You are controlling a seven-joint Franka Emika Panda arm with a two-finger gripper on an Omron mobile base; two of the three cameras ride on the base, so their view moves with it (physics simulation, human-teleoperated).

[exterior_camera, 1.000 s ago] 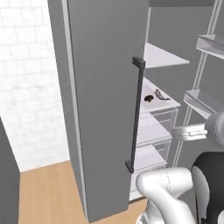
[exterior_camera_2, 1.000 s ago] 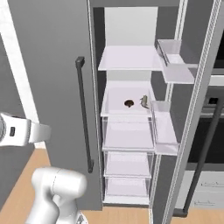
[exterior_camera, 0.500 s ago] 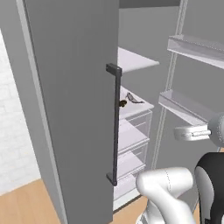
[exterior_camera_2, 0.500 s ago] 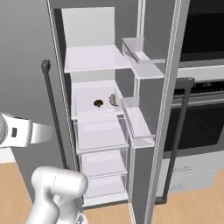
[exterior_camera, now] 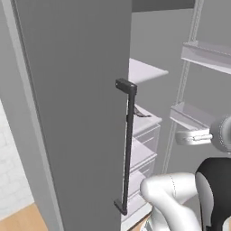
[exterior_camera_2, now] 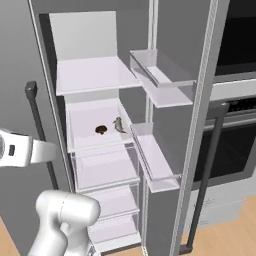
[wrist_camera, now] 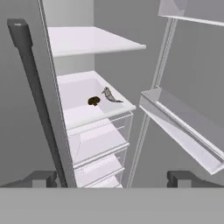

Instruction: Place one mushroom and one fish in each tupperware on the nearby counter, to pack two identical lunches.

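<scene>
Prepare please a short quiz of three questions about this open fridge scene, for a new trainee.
1. True or false: the mushroom and the fish lie on the same fridge shelf.
2. Multiple choice: in the hand view, how does the pincer stand? A) shut on the fish B) open, holding nothing C) shut on the door handle
3. Fill in: in the right base view, the appliance with a dark glass door to the right of the fridge is an ____.

Key: 1 true; 2 B; 3 oven
</scene>
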